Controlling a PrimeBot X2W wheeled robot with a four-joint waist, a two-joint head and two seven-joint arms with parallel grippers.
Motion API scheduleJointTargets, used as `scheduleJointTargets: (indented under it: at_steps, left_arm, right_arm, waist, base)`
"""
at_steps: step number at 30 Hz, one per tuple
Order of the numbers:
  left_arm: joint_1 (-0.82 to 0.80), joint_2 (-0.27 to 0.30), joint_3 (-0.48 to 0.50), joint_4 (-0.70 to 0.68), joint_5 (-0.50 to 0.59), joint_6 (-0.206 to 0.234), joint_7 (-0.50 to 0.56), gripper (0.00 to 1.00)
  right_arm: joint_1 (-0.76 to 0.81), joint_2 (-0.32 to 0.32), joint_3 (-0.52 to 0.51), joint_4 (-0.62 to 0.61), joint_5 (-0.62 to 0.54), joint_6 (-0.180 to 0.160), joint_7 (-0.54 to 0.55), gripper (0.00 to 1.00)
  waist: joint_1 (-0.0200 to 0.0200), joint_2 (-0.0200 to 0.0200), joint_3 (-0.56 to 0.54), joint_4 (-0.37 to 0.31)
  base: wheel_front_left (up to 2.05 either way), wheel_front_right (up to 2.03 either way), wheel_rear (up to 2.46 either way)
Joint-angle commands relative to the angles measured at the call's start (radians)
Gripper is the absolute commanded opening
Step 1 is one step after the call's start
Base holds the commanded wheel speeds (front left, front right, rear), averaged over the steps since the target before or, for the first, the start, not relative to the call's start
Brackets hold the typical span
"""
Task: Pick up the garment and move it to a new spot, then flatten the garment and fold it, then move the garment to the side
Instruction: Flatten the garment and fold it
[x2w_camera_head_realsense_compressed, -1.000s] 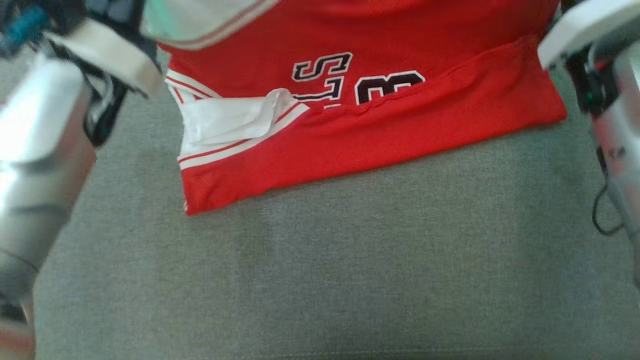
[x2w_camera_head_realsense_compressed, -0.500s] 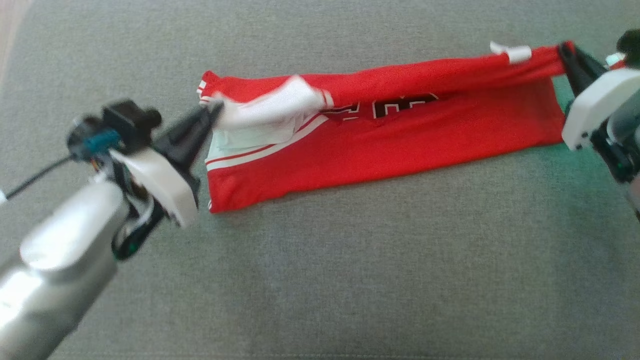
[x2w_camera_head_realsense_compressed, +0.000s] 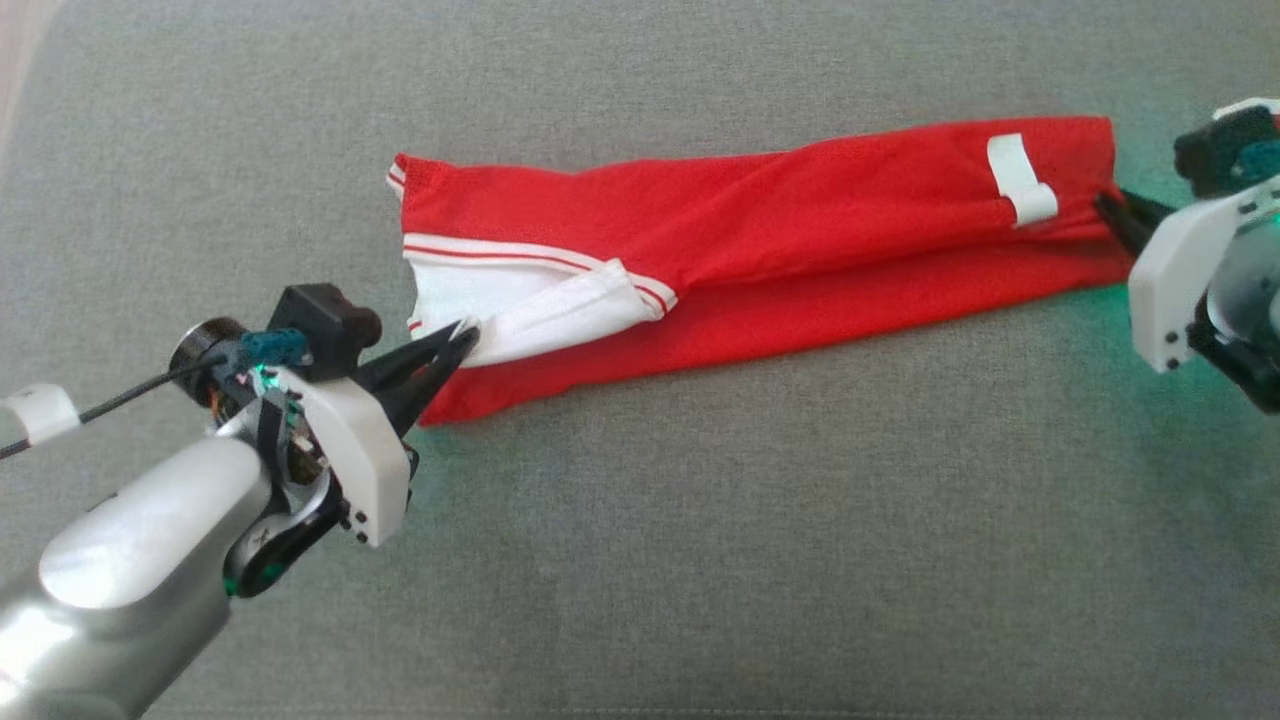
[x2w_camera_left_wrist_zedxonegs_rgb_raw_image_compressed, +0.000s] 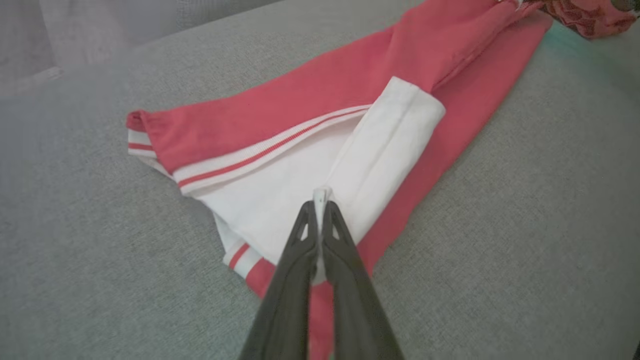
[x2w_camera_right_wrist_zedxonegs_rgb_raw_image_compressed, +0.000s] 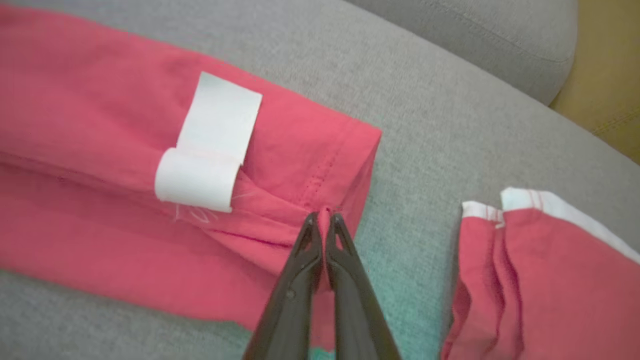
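Observation:
The garment (x2w_camera_head_realsense_compressed: 800, 230) is a red jersey with white striped trim, lying as a long folded band across the grey sofa cushion (x2w_camera_head_realsense_compressed: 700, 550). My left gripper (x2w_camera_head_realsense_compressed: 465, 340) is at its left end, shut on a white fold of the fabric (x2w_camera_left_wrist_zedxonegs_rgb_raw_image_compressed: 380, 145). In the left wrist view the fingertips (x2w_camera_left_wrist_zedxonegs_rgb_raw_image_compressed: 320, 200) pinch that white cloth. My right gripper (x2w_camera_head_realsense_compressed: 1105, 205) is at the band's right end, shut on the red hem. The right wrist view has the right gripper (x2w_camera_right_wrist_zedxonegs_rgb_raw_image_compressed: 325, 215) biting a red crease just beside a white label (x2w_camera_right_wrist_zedxonegs_rgb_raw_image_compressed: 210, 145).
A second red piece with white trim (x2w_camera_right_wrist_zedxonegs_rgb_raw_image_compressed: 540, 270) lies just right of my right gripper. The sofa's back cushion (x2w_camera_right_wrist_zedxonegs_rgb_raw_image_compressed: 475, 40) rises beyond it, with a tan surface (x2w_camera_right_wrist_zedxonegs_rgb_raw_image_compressed: 610, 75) past that. A patterned red cloth (x2w_camera_left_wrist_zedxonegs_rgb_raw_image_compressed: 585, 15) sits at the far end.
The head camera has shifted. Both grippers brought the garment's upper layer forward and down over the lower one, covering the black lettering. The band now lies flatter on the cushion.

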Motion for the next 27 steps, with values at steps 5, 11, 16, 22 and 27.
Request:
scheduleJointTargets:
  at_steps: [5, 11, 16, 22, 27]
  left_arm:
    - [-0.028, 0.049, 0.035, -0.023, -0.001, 0.005, 0.021, 0.00]
    - [-0.029, 0.029, 0.033, -0.007, 0.014, 0.029, 0.006, 0.96]
    - [-0.040, -0.006, 0.079, 0.016, 0.036, 0.087, -0.101, 1.00]
    - [-0.033, -0.070, 0.195, 0.049, 0.028, 0.180, -0.336, 1.00]
    - [0.001, -0.113, 0.291, 0.063, 0.049, 0.259, -0.429, 1.00]
  right_arm:
    - [0.001, -0.055, 0.058, -0.025, 0.032, -0.001, 0.030, 0.00]
    - [-0.013, -0.044, 0.076, -0.015, 0.065, -0.001, 0.012, 1.00]
    - [-0.038, -0.026, 0.027, 0.001, 0.130, -0.001, -0.050, 1.00]
    - [-0.081, 0.033, -0.090, 0.026, 0.164, -0.001, -0.225, 1.00]
    - [-0.091, 0.141, -0.194, 0.095, 0.098, -0.001, -0.408, 1.00]
  waist:
    - [0.0000, 0.0000, 0.000, -0.007]
    - [0.0000, 0.0000, -0.001, -0.013]
    - [0.0000, 0.0000, -0.021, -0.017]
    - [0.0000, 0.0000, -0.066, -0.029]
    - [0.0000, 0.0000, -0.106, -0.039]
  base:
    - [0.00, 0.00, 0.00]
    - [0.00, 0.00, 0.00]
    - [0.00, 0.00, 0.00]
    - [0.00, 0.00, 0.00]
    - [0.00, 0.00, 0.00]
